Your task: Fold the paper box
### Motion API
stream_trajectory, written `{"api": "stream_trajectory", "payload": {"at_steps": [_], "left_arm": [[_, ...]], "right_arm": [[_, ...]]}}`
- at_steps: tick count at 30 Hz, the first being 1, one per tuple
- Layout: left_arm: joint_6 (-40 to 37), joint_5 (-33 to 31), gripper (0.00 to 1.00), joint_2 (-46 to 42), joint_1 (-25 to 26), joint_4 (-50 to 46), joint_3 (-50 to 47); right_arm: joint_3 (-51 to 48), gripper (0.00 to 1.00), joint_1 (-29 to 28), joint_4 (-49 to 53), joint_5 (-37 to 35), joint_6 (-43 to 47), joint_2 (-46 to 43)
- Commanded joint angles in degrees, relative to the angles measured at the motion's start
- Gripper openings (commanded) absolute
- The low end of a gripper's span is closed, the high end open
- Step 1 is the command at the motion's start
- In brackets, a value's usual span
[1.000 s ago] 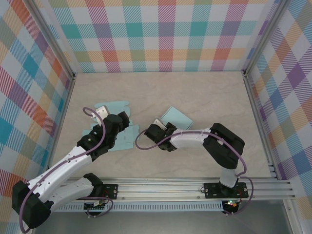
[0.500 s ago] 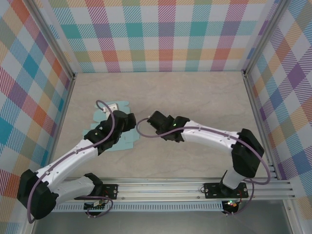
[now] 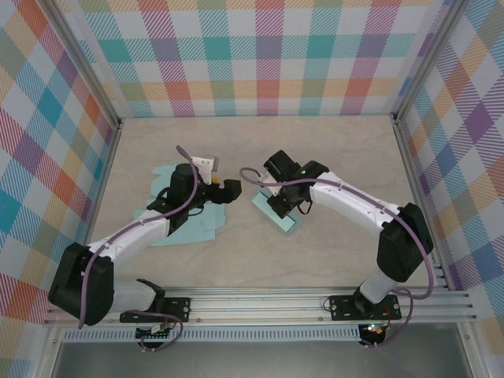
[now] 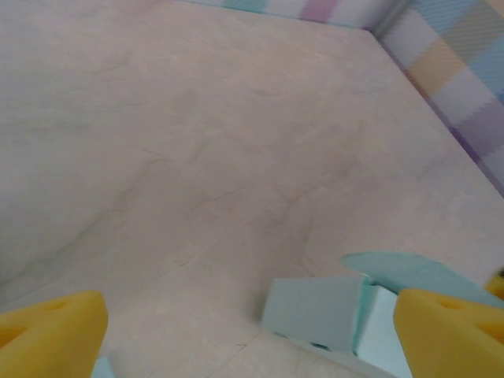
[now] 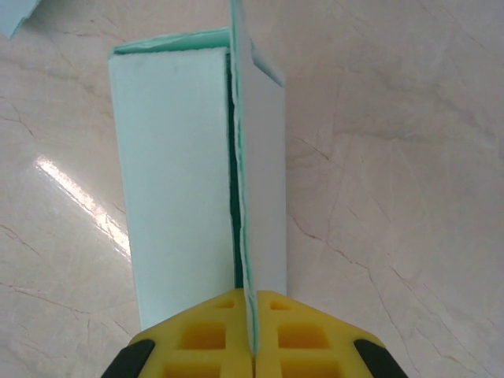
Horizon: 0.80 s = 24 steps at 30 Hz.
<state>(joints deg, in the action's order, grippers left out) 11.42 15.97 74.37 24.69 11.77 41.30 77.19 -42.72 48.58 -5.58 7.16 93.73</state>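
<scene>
Two items on surface (image 3: 331, 150).
Noted centre: paper box (image 3: 285, 220), lying right of flat sheet (image 3: 197, 227), near but apart.

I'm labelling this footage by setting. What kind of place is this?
Probably a lab robot test cell: plaid-printed walls box in a marble-look tabletop, and the left arm and right arm are mounted on an aluminium rail at its near edge.

Pale teal paper box (image 5: 169, 181); yellow pads (image 5: 209, 335); beige, veined table (image 3: 331, 150); walls (image 3: 268, 55) plaid in orange, teal, purple.
</scene>
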Motion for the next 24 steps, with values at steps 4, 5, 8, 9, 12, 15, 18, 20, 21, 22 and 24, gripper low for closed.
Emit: {"api": "stream_trajectory", "payload": {"at_steps": [4, 5, 8, 9, 12, 15, 18, 20, 21, 22, 24], "left_arm": [[-13.59, 18.56, 0.86, 3.12, -4.40, 4.10, 3.05], [-15.15, 19.80, 0.86, 3.57, -4.63, 2.78, 3.88], [-21.53, 20.96, 0.86, 4.59, -4.67, -2.32, 6.37], [-22.84, 20.50, 0.85, 4.97, -4.71, -3.77, 7.00], [-25.39, 20.11, 0.84, 6.15, -4.67, -6.82, 8.33], [-27.49, 20.67, 0.80, 7.17, -4.69, -9.24, 9.63], [-30.67, 21.88, 0.74, 8.70, -4.74, -12.87, 12.08], [-33.85, 23.30, 0.70, 9.94, -4.73, -17.13, 14.77], [-35.64, 23.88, 0.69, 10.87, -4.70, -19.64, 16.18], [-37.08, 24.11, 0.69, 11.72, -4.73, -21.65, 17.69], [-39.13, 24.11, 0.70, 13.19, -4.74, -24.47, 19.89]], "right_arm": [[2.70, 0.11, 0.88, -1.80, 8.60, 7.86, 2.48], [2.91, 0.13, 0.96, -1.87, 8.87, 8.47, 2.80], [3.37, 0.20, 1.47, -2.25, 9.34, 9.75, 4.14], [3.41, 0.21, 1.71, -2.42, 9.05, 9.89, 4.66], [3.80, 0.24, 2.58, -2.31, 8.67, 9.81, 5.76], [4.50, 0.26, 2.73, -2.12, 8.78, 9.48, 6.06], [5.33, 0.32, 2.73, -1.91, 9.93, 8.74, 5.38], [5.65, 0.35, 2.73, -2.05, 9.99, 7.83, 4.20], [5.78, 0.38, 2.73, -2.14, 10.20, 7.27, 3.38], [5.87, 0.40, 2.73, -2.15, 10.41, 6.64, 2.56], [5.79, 0.45, 2.73, -2.37, 10.31, 5.35, 0.80]]}}
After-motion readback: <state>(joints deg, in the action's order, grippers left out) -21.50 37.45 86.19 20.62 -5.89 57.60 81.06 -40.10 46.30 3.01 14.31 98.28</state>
